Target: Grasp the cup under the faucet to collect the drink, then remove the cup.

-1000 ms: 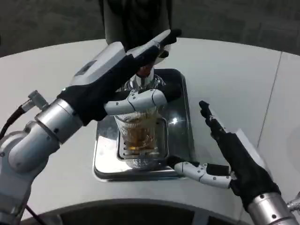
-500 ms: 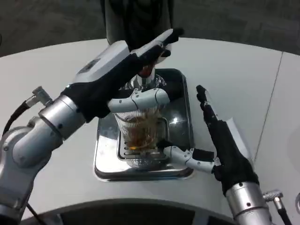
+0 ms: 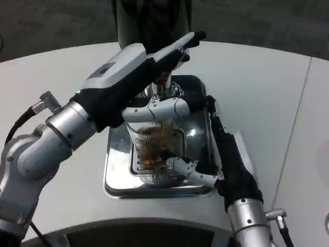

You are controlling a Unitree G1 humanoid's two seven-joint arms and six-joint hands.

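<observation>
My left hand (image 3: pixel 134 82) reaches over the clear ribbed glass cup (image 3: pixel 153 146), fingers stretched toward 1 o'clock, thumb lying across the rim; can't tell if it grips. My right hand (image 3: pixel 222 154) is open at the cup's 3 o'clock, thumb touching its base. Cup holds amber drink, partly full. It stands on the shiny steel drip tray (image 3: pixel 115 177), under the chrome faucet (image 3: pixel 162 86), on the white table (image 3: pixel 257 82).
</observation>
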